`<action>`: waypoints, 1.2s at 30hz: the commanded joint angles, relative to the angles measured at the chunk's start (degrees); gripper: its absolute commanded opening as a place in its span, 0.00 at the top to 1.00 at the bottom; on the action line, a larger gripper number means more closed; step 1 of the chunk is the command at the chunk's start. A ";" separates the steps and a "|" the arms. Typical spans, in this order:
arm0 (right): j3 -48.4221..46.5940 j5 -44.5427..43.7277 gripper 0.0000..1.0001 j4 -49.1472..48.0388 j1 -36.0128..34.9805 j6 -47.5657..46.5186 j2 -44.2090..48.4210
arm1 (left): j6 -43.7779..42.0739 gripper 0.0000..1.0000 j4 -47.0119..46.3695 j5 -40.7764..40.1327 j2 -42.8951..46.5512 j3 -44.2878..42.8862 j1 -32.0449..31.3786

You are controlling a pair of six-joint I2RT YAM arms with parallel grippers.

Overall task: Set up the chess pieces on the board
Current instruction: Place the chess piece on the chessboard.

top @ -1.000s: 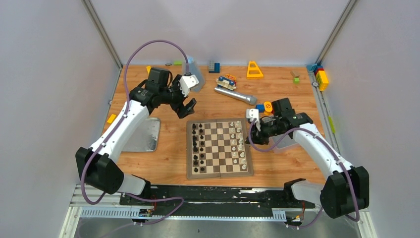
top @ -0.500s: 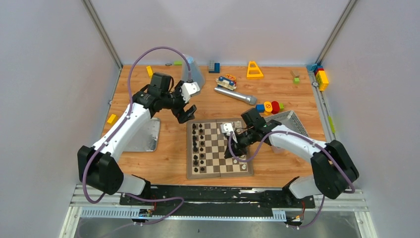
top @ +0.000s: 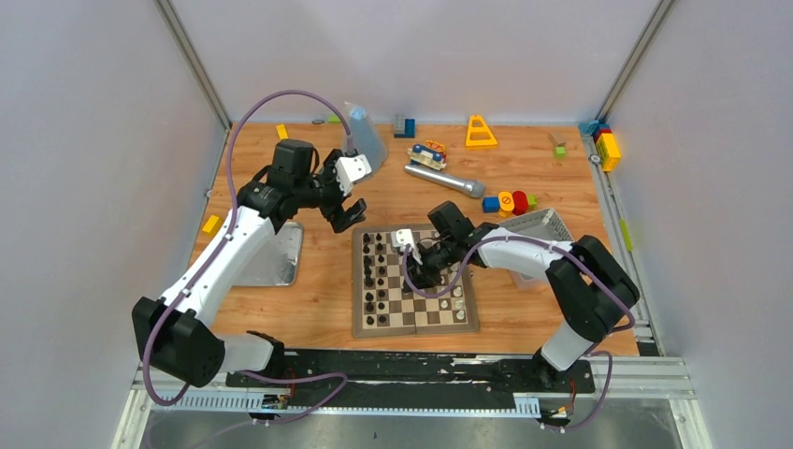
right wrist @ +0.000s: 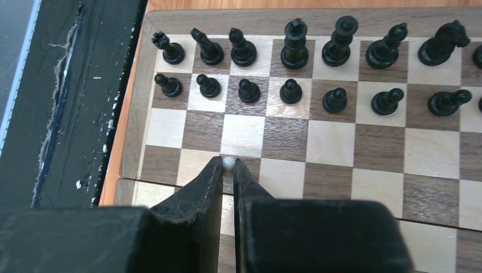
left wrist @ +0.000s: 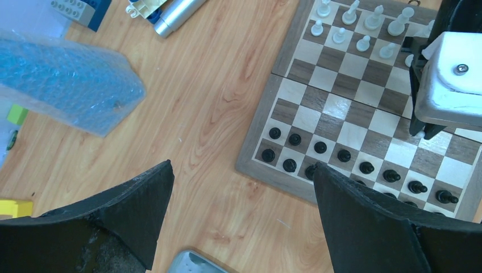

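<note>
Right tool (right wrist: pixel 227 176) pinches a white chess piece (right wrist: pixel 228 164) over the board (right wrist: pixel 332 142), probably to place it; left tool (left wrist: pixel 241 176) hangs wide open beside it.

Checks and colour on a warm orange table

The square wooden chessboard (top: pixel 418 304) shows alternating dark brown and cream squares inside a tan border, with grain streaking both shades. The small cream chess figurines (left wrist: pixel 364 42) read pale, the glossy black chess figurines (right wrist: pixel 291 91) near jet. A cream round-topped piece (right wrist: pixel 228 164) gleams between the matte black fingers (right wrist: pixel 199 193) of the right gripper (right wrist: pixel 228 168). The wooden table (top: pixel 318 281) is orange-tan with darker wavy grain. There's a yellow plastic triangle (top: pixel 481 131), a silver metal cylinder (top: pixel 444 178), a translucent blue bubble-textured bag (left wrist: pixel 62 79), and red, yellow and blue toy blocks (top: pixel 608 147). Purple cables (top: pixel 281 96) loop over white-and-black arms (top: pixel 224 253).
</note>
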State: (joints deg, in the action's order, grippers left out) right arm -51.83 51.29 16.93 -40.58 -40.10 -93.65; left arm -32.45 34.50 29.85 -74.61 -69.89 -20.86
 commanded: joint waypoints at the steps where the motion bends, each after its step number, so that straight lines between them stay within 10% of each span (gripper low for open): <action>1: -2.61 -0.09 1.00 -4.36 -1.01 0.68 -1.47 | -1.03 0.00 -2.04 -0.07 2.15 0.89 0.54; 23: 1.77 -4.29 0.70 -6.20 -2.66 -1.04 0.54 | -0.69 0.00 -2.55 -0.07 2.48 1.24 0.56; 36: 1.04 -14.29 0.54 0.12 -1.58 2.79 17.61 | -2.78 0.04 4.70 6.38 1.66 1.88 -0.25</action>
State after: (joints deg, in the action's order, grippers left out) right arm -50.17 41.21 14.52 -42.89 -39.42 -82.46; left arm -33.78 35.20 31.68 -73.56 -68.27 -20.84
